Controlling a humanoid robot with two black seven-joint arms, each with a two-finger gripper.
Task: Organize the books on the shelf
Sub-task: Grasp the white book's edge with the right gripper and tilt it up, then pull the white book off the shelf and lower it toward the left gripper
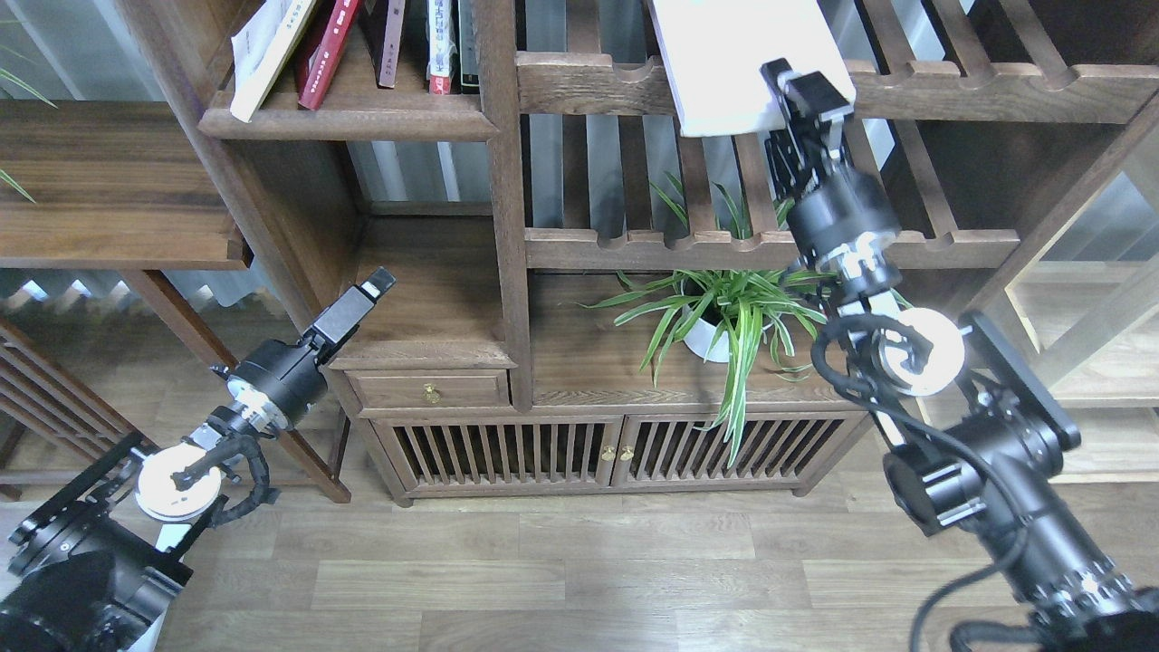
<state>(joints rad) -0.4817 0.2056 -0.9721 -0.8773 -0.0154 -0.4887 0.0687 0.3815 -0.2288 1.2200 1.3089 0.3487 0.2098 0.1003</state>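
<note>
My left gripper [373, 288] idles low by the cabinet, its fingers pressed together on nothing. At eleven o'clock, the shelf [349, 116] already carries leaning books [328, 50]. To do this well, I judge I should draw the pale book [738, 63] clear of the slatted rail [905, 86] before swinging left. My right gripper [806, 91] pinches its lower right corner, the book at its eleven o'clock.
</note>
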